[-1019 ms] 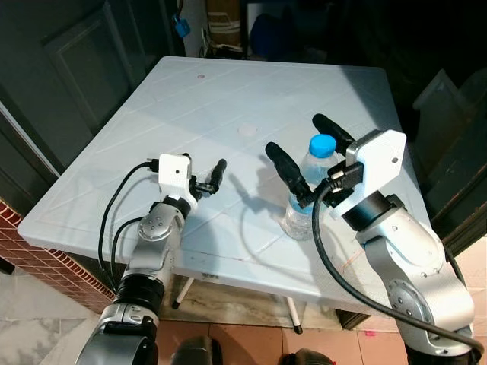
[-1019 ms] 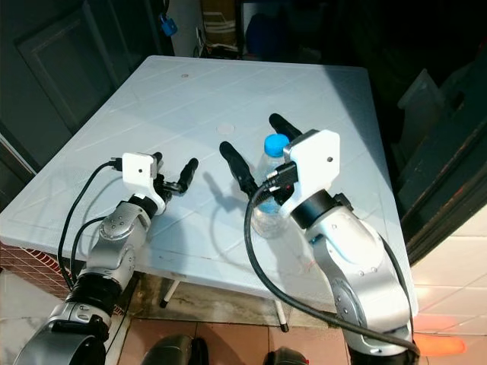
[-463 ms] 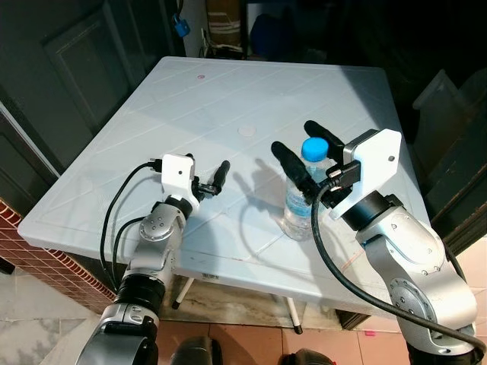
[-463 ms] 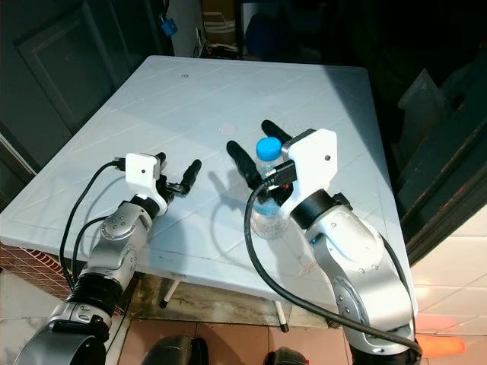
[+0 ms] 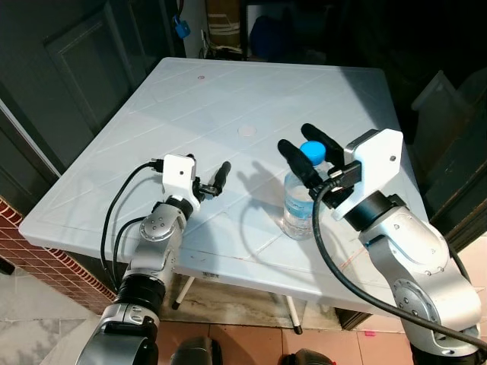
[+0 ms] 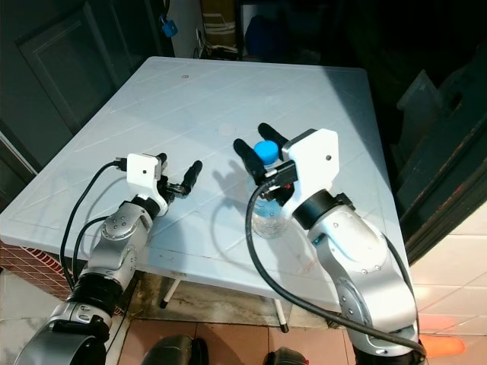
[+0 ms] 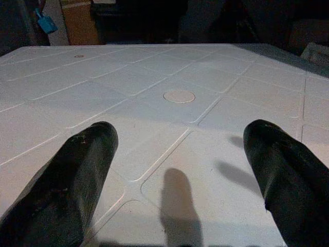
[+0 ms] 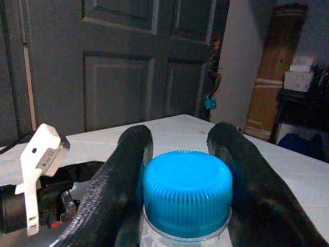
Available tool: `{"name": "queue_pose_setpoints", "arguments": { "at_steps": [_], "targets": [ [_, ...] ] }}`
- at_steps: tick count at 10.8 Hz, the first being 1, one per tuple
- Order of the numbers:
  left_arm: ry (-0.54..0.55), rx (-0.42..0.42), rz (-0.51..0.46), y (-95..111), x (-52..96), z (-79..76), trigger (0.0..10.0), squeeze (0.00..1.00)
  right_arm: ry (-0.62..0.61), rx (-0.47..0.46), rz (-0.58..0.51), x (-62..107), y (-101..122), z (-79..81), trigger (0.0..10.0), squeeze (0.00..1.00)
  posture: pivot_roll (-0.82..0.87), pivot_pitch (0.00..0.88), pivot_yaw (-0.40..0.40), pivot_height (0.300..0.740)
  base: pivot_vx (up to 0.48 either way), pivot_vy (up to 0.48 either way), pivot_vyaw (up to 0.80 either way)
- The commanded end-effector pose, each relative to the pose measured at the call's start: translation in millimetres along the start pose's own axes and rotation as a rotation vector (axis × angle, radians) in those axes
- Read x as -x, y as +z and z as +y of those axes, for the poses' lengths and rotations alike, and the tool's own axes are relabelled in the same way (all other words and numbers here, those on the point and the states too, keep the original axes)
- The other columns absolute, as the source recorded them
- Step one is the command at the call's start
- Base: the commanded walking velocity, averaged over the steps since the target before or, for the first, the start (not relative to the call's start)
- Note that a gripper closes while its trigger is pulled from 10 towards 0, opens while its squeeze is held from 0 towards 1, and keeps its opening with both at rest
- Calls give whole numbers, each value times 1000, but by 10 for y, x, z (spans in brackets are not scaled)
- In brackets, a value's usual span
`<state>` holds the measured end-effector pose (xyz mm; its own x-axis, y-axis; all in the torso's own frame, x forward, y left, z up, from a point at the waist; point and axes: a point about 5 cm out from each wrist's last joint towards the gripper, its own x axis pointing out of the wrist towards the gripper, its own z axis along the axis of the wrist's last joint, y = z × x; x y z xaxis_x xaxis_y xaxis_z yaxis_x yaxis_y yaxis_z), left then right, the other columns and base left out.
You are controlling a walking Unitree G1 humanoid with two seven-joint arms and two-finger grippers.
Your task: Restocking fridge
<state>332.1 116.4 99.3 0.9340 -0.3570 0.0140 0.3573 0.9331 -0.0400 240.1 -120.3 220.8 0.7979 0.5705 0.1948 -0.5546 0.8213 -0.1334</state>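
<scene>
A clear water bottle (image 5: 299, 207) with a blue cap (image 8: 187, 193) stands upright on the white plastic table (image 5: 190, 99), near its front right part. My right gripper (image 5: 308, 148) has its two black fingers (image 8: 126, 175) pressed against either side of the cap, shut on the bottle's top. To the left, my left gripper (image 6: 179, 163) hovers low over the table with its fingers (image 7: 82, 170) wide open and nothing between them.
A small round plug (image 5: 247, 131) marks the table's middle. A dark panelled door (image 5: 68, 61) stands to the left, with a brick edge (image 5: 30, 258) below the table's front left corner. Dark clutter and a cardboard box (image 5: 225, 23) lie behind the table.
My right gripper's fingers have drawn together from wide apart around the bottle to tight against its cap. The left arm has stayed put.
</scene>
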Motion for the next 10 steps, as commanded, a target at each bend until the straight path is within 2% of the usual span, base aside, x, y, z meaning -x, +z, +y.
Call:
{"name": "queue_pose_setpoints", "arguments": {
  "at_steps": [1, 3, 4, 5, 6, 10],
  "targets": [
    [-8, -4, 8, 8, -11, 7, 10000, 0, 5, -24, 57, 5, -89, 9, 0, 0, -88, 0, 74, 740, 0, 0, 0],
    [-7, 1, 8, 4, -8, 0, 10000, 0, -15, -4, 53, -9, -72, -36, 0, 0, -89, 0, 75, 740, 0, 0, 0],
    [-7, 4, 9, -1, -4, -2, 10000, 0, -66, 35, 93, -7, -95, -100, 7529, 0, -91, 0, 73, 740, 0, 0, 0],
    [-7, 6, 10, -3, -4, -2, 10000, 0, -105, 53, 130, 2, -135, -140, 9804, 0, -91, 0, 73, 740, 0, 0, 0],
    [-8, 9, 13, -9, -4, -9, 10000, 0, -116, 37, 153, 22, -178, -147, 10000, 1000, -92, 0, 72, 740, 0, 0, 0],
    [-13, 10, 25, -20, -3, -13, 10000, 0, -107, 16, 181, -24, -147, -80, 10000, 1000, -94, 0, 76, 740, 0, 0, 0]
  ]
}}
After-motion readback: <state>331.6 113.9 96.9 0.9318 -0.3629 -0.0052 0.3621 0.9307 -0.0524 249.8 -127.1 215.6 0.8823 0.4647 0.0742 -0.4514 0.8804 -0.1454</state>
